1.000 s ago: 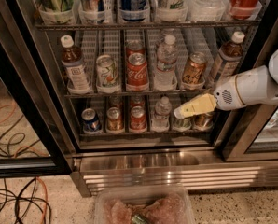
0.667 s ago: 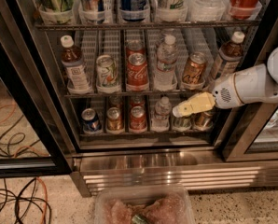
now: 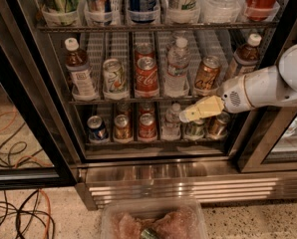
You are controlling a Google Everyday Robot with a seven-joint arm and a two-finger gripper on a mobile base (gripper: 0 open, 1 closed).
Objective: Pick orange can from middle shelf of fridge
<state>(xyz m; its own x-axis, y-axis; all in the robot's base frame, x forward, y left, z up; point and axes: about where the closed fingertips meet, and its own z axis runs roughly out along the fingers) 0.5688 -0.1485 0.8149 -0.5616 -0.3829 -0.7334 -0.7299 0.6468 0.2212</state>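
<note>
On the fridge's [image 3: 45,128] middle shelf [image 3: 123,101] I read, from the left, a brown bottle [image 3: 79,68], a white-and-green can, a red Coca-Cola can [image 3: 146,74], a water bottle [image 3: 178,63], then the orange can [image 3: 207,73], upright. The gripper [image 3: 185,116] (open or closed, I cannot tell) hangs just below-left of it.

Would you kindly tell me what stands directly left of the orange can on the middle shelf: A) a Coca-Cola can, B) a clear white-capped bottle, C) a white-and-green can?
B: the clear bottle stands beside the orange can on the middle shelf; the claw hangs just below that shelf's front edge.
</note>
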